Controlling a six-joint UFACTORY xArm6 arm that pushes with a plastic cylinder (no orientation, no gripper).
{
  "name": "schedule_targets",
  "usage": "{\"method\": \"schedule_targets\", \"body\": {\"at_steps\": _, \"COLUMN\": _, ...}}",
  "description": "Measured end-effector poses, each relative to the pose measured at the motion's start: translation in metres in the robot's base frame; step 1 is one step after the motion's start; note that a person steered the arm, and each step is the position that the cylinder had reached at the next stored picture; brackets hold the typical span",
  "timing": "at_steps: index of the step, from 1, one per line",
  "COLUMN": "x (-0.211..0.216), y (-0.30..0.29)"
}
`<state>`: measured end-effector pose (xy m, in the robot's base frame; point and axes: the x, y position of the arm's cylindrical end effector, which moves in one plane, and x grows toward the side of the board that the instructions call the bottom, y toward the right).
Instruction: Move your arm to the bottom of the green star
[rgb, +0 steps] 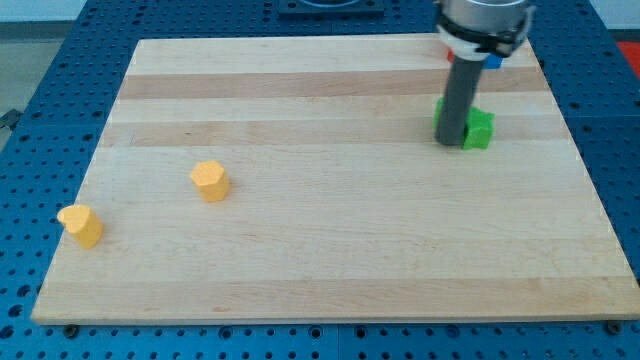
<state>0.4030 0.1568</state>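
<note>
A green block (480, 129), partly hidden behind my rod so its star shape is hard to make out, sits at the upper right of the wooden board (330, 250). My tip (451, 143) rests on the board at the block's lower left edge, touching or nearly touching it. The dark rod rises from there and covers the block's left half.
A yellow block (210, 181) lies left of centre. Another yellow block (81, 225) lies near the board's left edge. A small blue block (493, 62) peeks out behind the arm near the top right edge, with a bit of red beside it.
</note>
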Motion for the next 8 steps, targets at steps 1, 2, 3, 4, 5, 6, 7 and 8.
{"method": "schedule_targets", "body": {"at_steps": 1, "x": 0.009, "y": 0.005}}
{"method": "schedule_targets", "body": {"at_steps": 2, "x": 0.031, "y": 0.005}}
{"method": "schedule_targets", "body": {"at_steps": 3, "x": 0.053, "y": 0.018}}
{"method": "schedule_targets", "body": {"at_steps": 4, "x": 0.049, "y": 0.05}}
{"method": "schedule_targets", "body": {"at_steps": 5, "x": 0.027, "y": 0.057}}
{"method": "schedule_targets", "body": {"at_steps": 6, "x": 0.024, "y": 0.074}}
{"method": "schedule_targets", "body": {"at_steps": 7, "x": 0.017, "y": 0.091}}
{"method": "schedule_targets", "body": {"at_steps": 8, "x": 0.005, "y": 0.095}}
